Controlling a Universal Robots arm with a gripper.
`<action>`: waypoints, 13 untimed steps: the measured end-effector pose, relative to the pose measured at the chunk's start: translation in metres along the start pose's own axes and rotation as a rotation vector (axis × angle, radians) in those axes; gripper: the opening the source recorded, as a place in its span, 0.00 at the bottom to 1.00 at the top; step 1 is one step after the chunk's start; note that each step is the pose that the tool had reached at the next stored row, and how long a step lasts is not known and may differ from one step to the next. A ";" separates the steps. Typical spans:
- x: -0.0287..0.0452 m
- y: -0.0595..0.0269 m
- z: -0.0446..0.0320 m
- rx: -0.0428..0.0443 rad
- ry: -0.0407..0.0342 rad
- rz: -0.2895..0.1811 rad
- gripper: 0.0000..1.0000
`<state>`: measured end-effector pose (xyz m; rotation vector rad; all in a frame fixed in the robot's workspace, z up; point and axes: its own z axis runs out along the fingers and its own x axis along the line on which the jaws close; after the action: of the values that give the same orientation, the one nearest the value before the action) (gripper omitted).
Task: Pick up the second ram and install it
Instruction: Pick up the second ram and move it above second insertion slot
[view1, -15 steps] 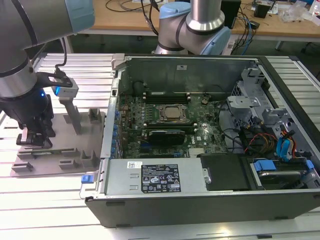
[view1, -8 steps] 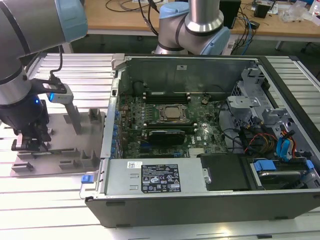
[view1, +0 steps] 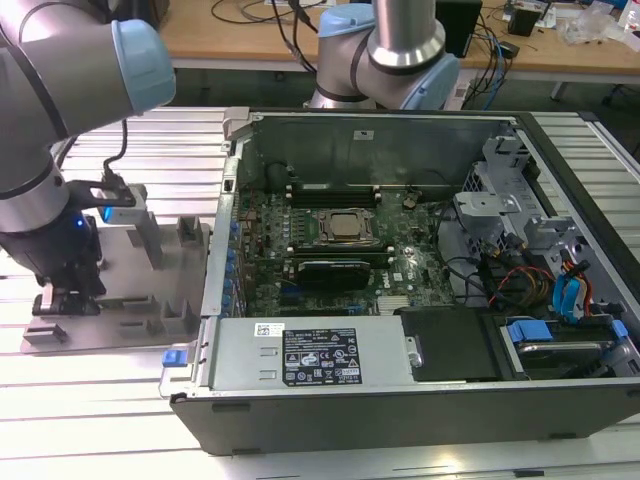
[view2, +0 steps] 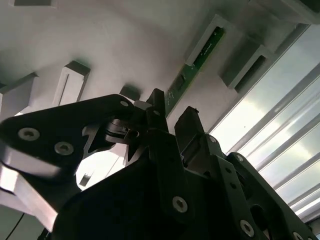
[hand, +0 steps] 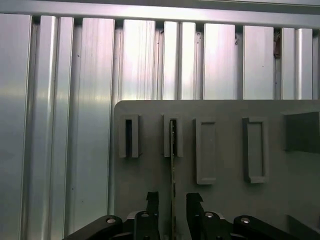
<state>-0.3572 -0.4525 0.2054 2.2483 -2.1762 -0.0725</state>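
Second ram (hand: 173, 165) stands on edge in its holder, straddled by the claw (hand: 173, 197).
Exterior view: the claw (view1: 68, 297) hangs low over the grey holder (view1: 130, 320) on the bench (view1: 100, 430). Second wrist view: the green stick (view2: 197, 60) runs ahead of the claw into a slot block, probably to keep it graspable. First wrist view: 2 fingers (hand: 152, 200) sit apart, 1 each side, holding nothing.

Gripper (hand: 172, 196) astride the second ram (hand: 172, 160), jaws apart with slim gaps either side; raised slot blocks (hand: 129, 136) flank it on the holder plate (hand: 135, 182). Exterior view: case wall (view1: 215, 255) at 3 o'clock of the holder plate, bare tabletop (view1: 100, 400) at 6 o'clock
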 end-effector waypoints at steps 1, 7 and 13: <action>-0.0001 0.0001 0.0029 0.0001 0.0000 0.000 0.34; -0.0001 0.0002 0.0044 0.0270 0.0009 0.000 0.34; -0.0001 0.0031 0.0048 0.0508 0.0017 -0.001 0.34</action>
<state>-0.3605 -0.4524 0.2008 2.2748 -2.2009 -0.0155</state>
